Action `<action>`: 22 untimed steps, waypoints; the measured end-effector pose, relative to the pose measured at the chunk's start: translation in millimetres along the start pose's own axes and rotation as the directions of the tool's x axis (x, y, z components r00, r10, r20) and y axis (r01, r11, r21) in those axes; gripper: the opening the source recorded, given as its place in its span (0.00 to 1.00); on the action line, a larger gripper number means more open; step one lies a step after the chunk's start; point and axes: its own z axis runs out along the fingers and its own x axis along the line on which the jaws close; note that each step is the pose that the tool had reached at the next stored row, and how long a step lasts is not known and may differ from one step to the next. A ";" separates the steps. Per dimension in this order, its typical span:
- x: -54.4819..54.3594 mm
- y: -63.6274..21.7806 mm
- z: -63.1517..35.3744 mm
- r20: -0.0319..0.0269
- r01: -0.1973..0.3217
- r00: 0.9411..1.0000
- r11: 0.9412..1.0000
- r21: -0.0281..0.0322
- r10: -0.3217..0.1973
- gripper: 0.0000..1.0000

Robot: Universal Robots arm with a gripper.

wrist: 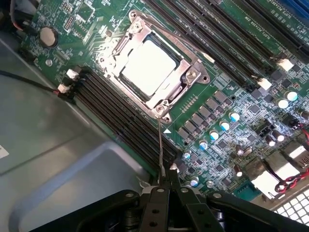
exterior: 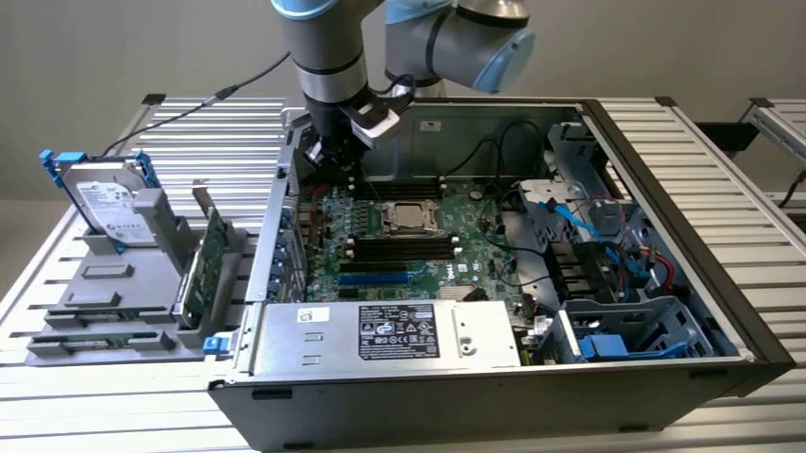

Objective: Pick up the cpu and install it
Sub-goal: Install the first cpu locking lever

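Observation:
The cpu (exterior: 410,215) lies flat in its socket on the green motherboard (exterior: 473,255), inside the open computer case; its shiny silver top (wrist: 148,65) is framed by the metal socket bracket (wrist: 193,75). My gripper (exterior: 330,156) hangs over the board's far corner, on the exterior view's left of the socket. It is shut, black fingertips together (wrist: 166,181). A thin metal socket lever (wrist: 161,145) runs from the socket's corner to the fingertips; whether it is gripped or merely touched I cannot tell.
Black memory slots (wrist: 116,116) lie between gripper and socket. A silver power supply box (exterior: 391,335) sits at the case front, cables and drive cages (exterior: 617,274) on the exterior view's right. Outside, a grey rack holds a labelled hard drive (exterior: 108,203) and a card (exterior: 208,264).

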 end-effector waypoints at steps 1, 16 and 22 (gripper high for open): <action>0.0 0.0 0.0 -0.002 -0.014 1.000 1.000 -0.003 0.014 0.11; 0.0 0.1 0.2 -0.027 -0.171 0.985 0.985 -0.038 0.170 0.11; 0.7 0.6 0.2 -0.034 -0.200 0.980 0.979 -0.043 0.198 0.11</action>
